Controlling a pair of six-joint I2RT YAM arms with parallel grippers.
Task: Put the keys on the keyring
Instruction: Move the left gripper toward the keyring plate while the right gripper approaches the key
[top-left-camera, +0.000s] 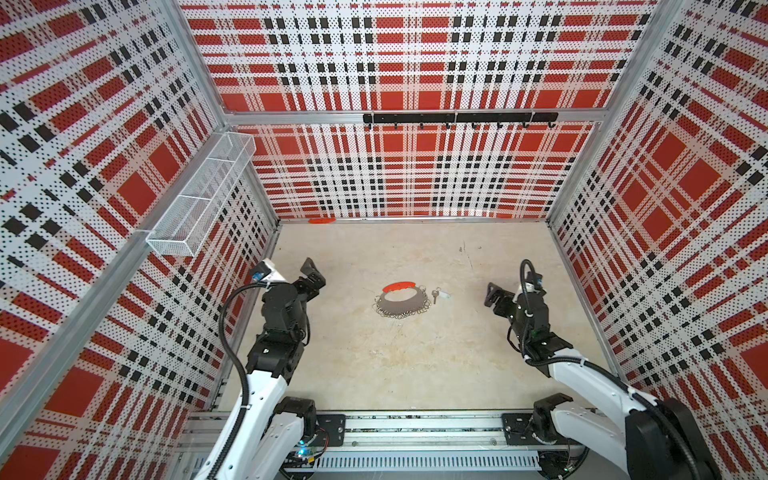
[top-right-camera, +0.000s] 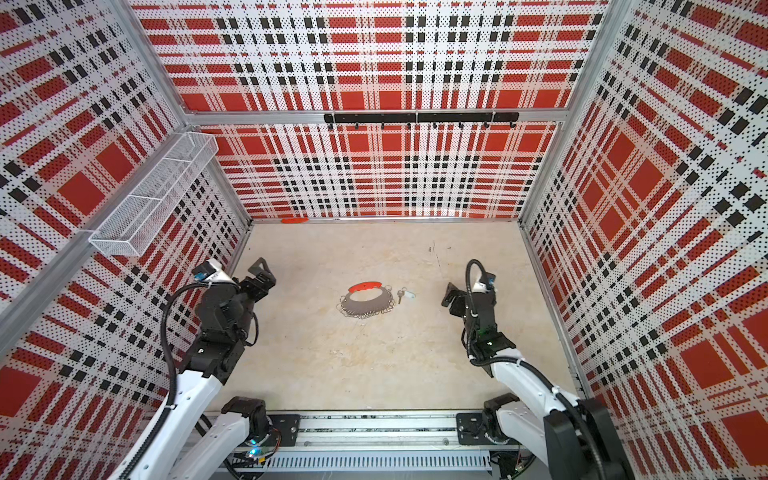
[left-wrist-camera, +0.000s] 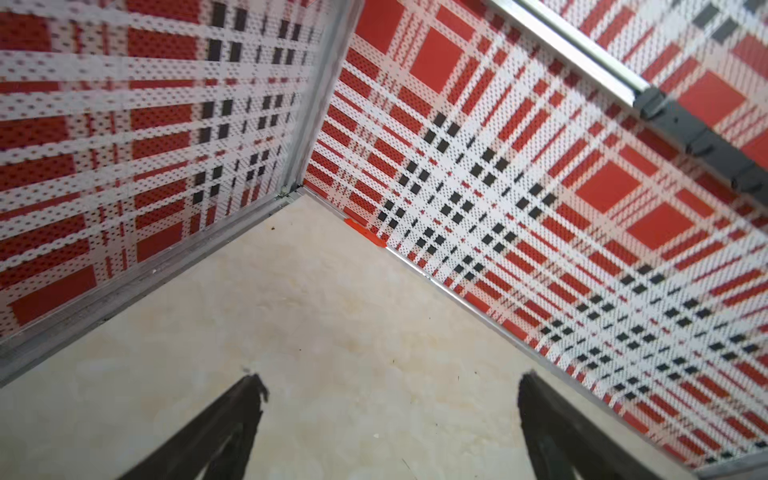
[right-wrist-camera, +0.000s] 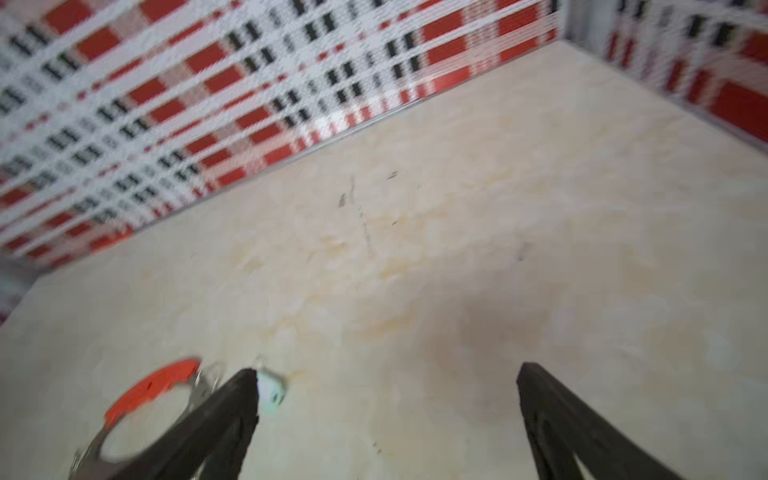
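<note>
Progress: nil so far, judging by how things lie. The keys (top-left-camera: 439, 295) lie flat on the desk (top-left-camera: 374, 374), just beside the right edge of the keyring (top-left-camera: 398, 310) and not threaded on it. Both top views show the same layout. Can't tell if the key tip touches the small wire loops (top-left-camera: 423, 306) fringing the ring; too small.

The keyring lies flat near desk centre, with its red segment (top-left-camera: 399, 286) on the far side.

Left claw (top-left-camera: 314, 276) is released w/ jaws wide and nothing btwn them. It hangs well apart from the ring, over at the left wall side. Its wrist cam shows only bare desk and a corner btwn the fingers (left-wrist-camera: 249, 399).

Right claw (top-left-camera: 492, 296) is also released and empty. It hovers near the keys on their right, no contact. Its wrist view is blurred, but the pale tag (right-wrist-camera: 271, 388) shows just beside one finger (right-wrist-camera: 241, 399).

Left to do, i.e. everything: grasp the keys, prob. w/ the right claw since it's closer. Steady or lift the ring, prob. w/ the left. Then get the keys onto it.
</note>
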